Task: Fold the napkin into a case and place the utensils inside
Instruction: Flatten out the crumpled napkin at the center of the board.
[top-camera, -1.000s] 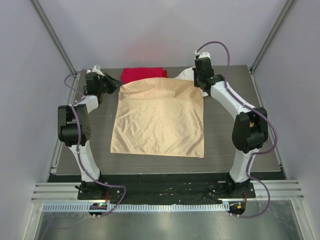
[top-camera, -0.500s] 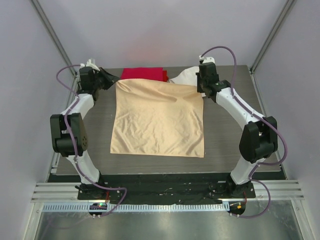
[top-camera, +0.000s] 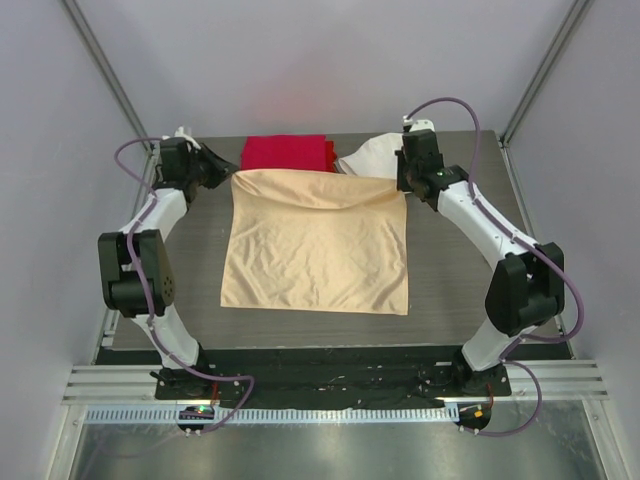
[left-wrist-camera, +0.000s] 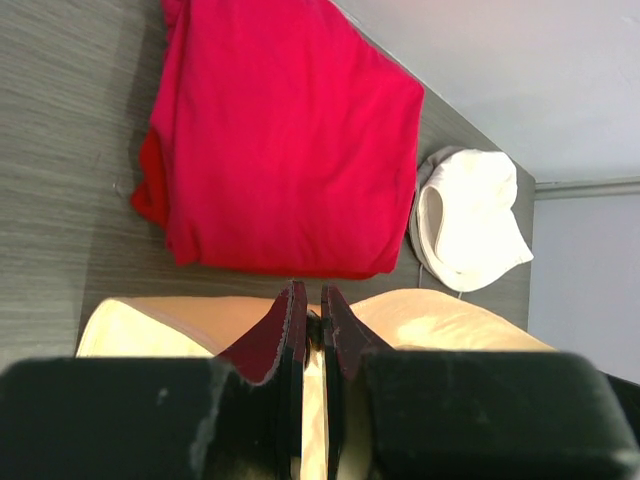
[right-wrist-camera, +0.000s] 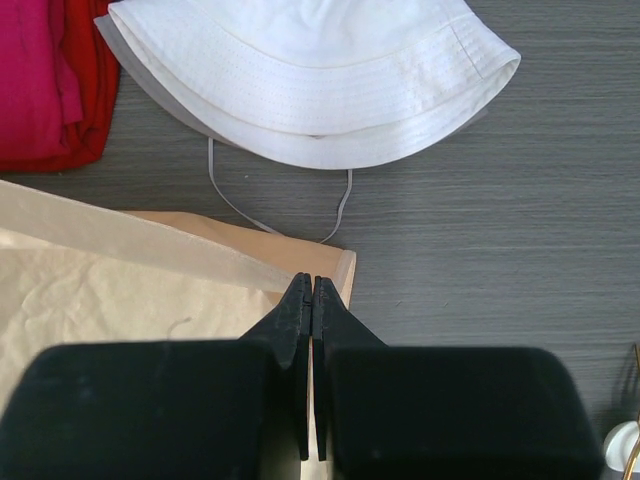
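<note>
The napkin (top-camera: 315, 245) lies in the middle of the counter (top-camera: 450, 280). Behind its far edge sit a thick folded cloth (top-camera: 285, 152) on the left and a bucket hat (top-camera: 372, 158) on the right. The left pincer (top-camera: 228, 172) is at its far-left corner and the right pincer (top-camera: 403, 185) at its far-right.

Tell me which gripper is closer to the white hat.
Right. The right gripper pinches the napkin corner just short of the hat; the left gripper holds the other far corner, with the red cloth between it and the hat.

Peach napkin (right-wrist-camera: 120, 300) corner apparently between tight jaws, white hat (right-wrist-camera: 300, 70) beyond
</note>
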